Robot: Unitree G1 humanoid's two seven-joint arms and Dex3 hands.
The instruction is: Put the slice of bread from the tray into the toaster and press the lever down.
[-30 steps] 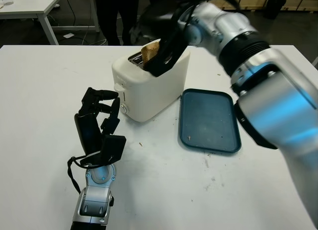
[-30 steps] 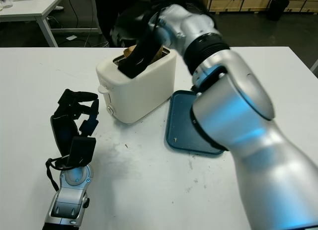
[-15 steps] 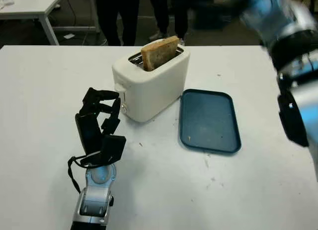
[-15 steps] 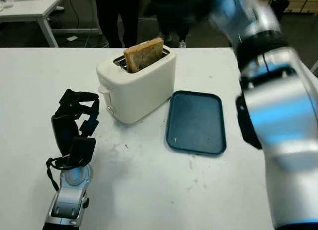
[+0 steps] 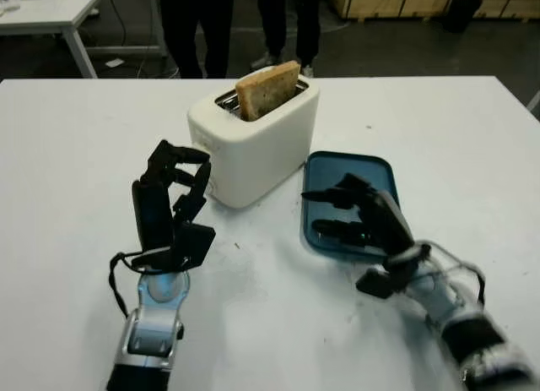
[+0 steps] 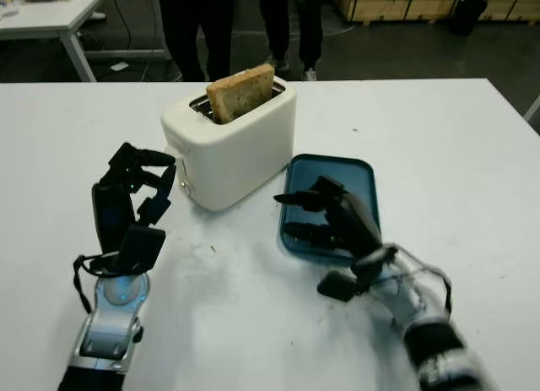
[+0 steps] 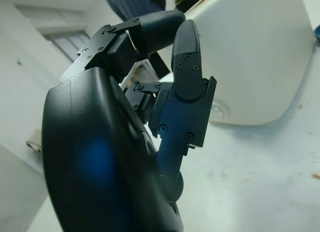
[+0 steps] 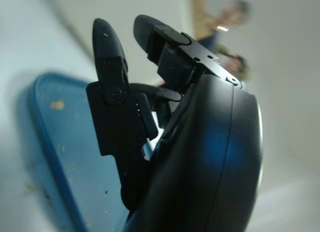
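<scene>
Right hand [image 5: 359,215]: lower right of centre, over the near end of the tray, holding nothing, fingers loosely extended toward the toaster.
Left hand [image 5: 169,197]: lower left, upright, empty, fingers curled at the tips, just beside the toaster's near end.
Tray [image 5: 381,173]: blue, right of centre, bare.
Toaster [image 5: 261,142]: white, upper centre.
Bread slice [image 5: 267,89]: standing up out of the toaster's slot, well apart from both hands.
Lever [image 6: 178,160]: on the toaster's near end, facing the left hand.
</scene>
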